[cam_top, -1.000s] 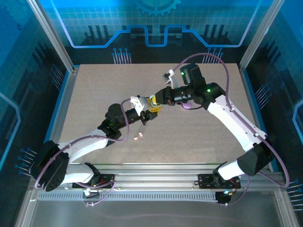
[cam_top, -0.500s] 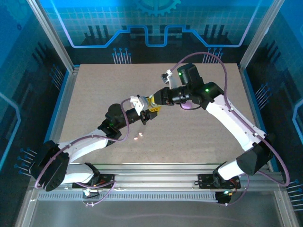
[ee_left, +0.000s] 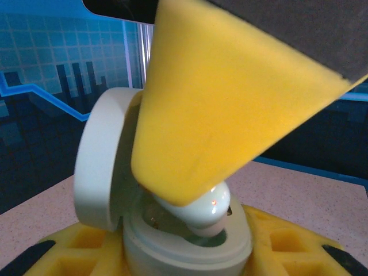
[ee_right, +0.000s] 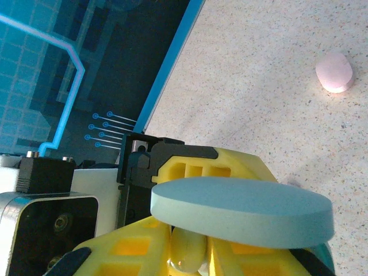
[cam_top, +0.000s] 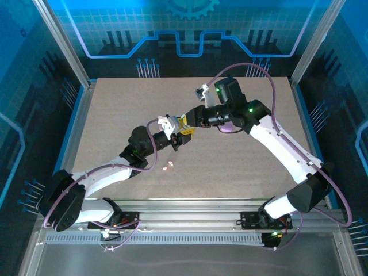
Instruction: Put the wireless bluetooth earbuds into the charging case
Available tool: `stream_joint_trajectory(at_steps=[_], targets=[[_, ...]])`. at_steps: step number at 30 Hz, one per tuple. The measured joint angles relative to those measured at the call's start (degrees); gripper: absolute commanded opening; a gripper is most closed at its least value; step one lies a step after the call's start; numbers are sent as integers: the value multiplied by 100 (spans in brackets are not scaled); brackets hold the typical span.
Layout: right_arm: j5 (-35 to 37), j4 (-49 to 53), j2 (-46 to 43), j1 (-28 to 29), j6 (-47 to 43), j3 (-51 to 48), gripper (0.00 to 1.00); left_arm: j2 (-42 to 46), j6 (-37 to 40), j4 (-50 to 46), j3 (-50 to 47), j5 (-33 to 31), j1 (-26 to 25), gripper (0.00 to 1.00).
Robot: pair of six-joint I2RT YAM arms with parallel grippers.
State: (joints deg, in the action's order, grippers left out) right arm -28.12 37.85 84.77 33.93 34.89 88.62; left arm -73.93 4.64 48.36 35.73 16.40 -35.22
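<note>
My left gripper [ee_left: 184, 256] is shut on the base of the open mint green charging case [ee_left: 172, 244], whose lid [ee_left: 100, 167] stands up at the left. From above, a yellow finger [ee_left: 218, 103] of my right gripper presses a mint earbud [ee_left: 201, 210] tilted into the case's well. In the right wrist view the right gripper [ee_right: 192, 260] is part open around that earbud [ee_right: 187, 247], just behind the lid [ee_right: 241, 210]. Both grippers meet mid-table in the top view, the left gripper [cam_top: 175, 138] beside the right gripper [cam_top: 187, 127]. Two pale pink earbuds [cam_top: 167, 167] lie on the table nearer the arm bases.
A purple case [cam_top: 230, 128] lies partly under the right arm. A small pink rounded piece [ee_right: 334, 72] sits on the speckled table [ee_right: 276, 86]. Blue side walls [cam_top: 77, 109] border the table, with open surface to the left and right front.
The right arm's wrist has shifted slightly toward the left. The left arm, the case and the pink earbuds have stayed put.
</note>
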Motion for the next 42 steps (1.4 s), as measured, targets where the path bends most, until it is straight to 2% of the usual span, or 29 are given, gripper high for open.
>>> stream_joint_trajectory(at_steps=[15,42], targets=[[393,173,48,142,-131,118,29,-35,-20,7,-2,-81,-20,26],[625,393,28,243,-197,302,34,-35,-17,98,-4,-92,-48,26]])
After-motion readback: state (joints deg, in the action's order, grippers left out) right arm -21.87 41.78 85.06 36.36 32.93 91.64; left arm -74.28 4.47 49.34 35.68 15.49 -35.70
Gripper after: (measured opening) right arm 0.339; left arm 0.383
